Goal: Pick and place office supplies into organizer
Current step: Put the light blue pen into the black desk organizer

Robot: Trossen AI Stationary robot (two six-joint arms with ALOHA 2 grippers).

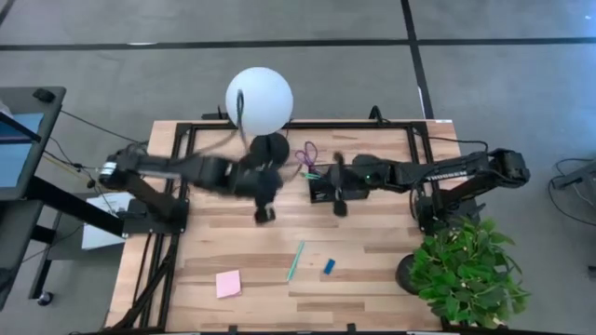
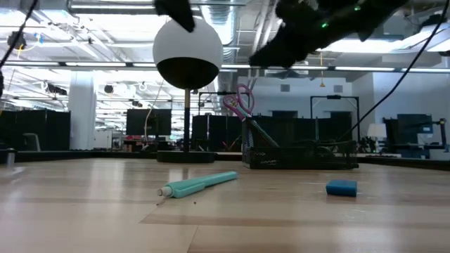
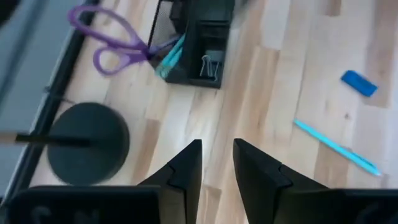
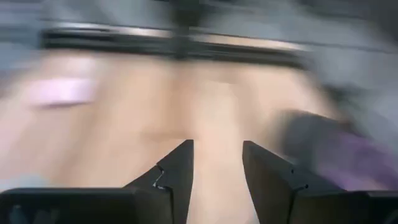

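Observation:
The black organizer [image 1: 326, 187] stands mid-table, right of the lamp base. Purple-handled scissors [image 3: 117, 42] stick up out of it, with a teal pen [image 3: 170, 56] and a black clip [image 3: 211, 63] inside. On the near half of the table lie a second teal pen [image 1: 295, 261], a blue eraser [image 1: 329, 266] and a pink sticky-note pad [image 1: 228, 283]. My left gripper [image 1: 265, 210] hovers open over bare wood, left of the organizer. My right gripper [image 1: 340, 201] hangs open just near of the organizer. Neither holds anything.
A white globe lamp [image 1: 259, 100] on a round black base [image 3: 90, 143] stands at the far edge, close to my left arm. A green plant [image 1: 466, 270] fills the near right corner. A black frame [image 1: 298, 125] runs along the far edge. Bare wood lies around the loose items.

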